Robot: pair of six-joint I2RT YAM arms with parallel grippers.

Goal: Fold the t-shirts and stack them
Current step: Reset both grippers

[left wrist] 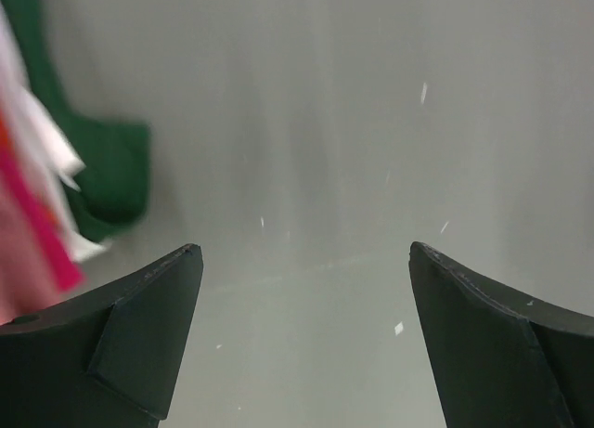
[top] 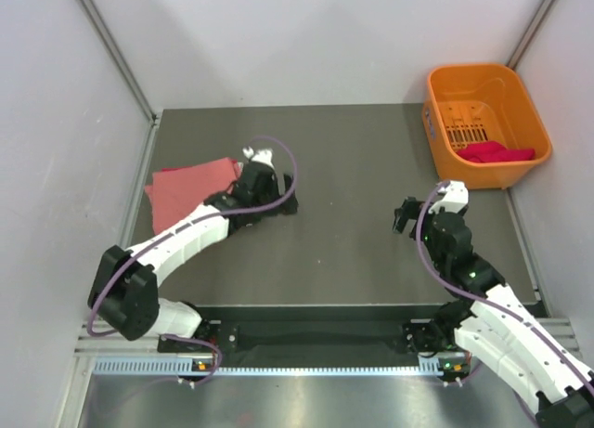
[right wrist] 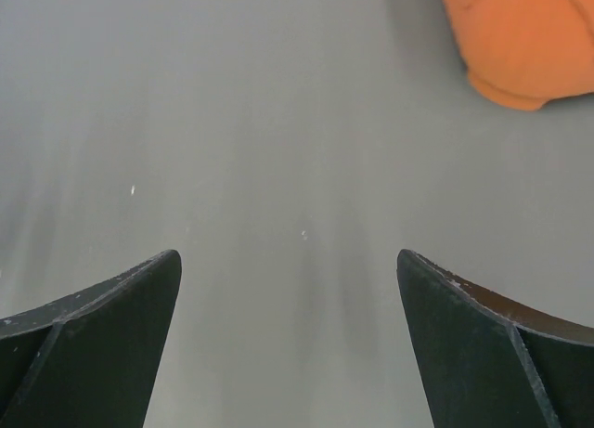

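Note:
A folded salmon-pink t-shirt (top: 190,191) lies at the table's left. My left gripper (top: 271,194) is open and empty just beside its right edge. In the left wrist view the gripper (left wrist: 306,261) hangs over bare table. At the left edge of that view are layered cloth edges: dark green (left wrist: 111,168), white (left wrist: 46,140), magenta (left wrist: 42,224) and pink (left wrist: 19,279). A magenta-red t-shirt (top: 497,152) lies bunched in the orange basket (top: 520,103). My right gripper (top: 406,216) is open and empty over bare table, and it also shows in the right wrist view (right wrist: 288,265).
The orange basket stands at the far right corner, and its corner shows in the right wrist view (right wrist: 520,38). White walls enclose the table on three sides. A metal rail (top: 306,363) runs along the near edge between the arm bases.

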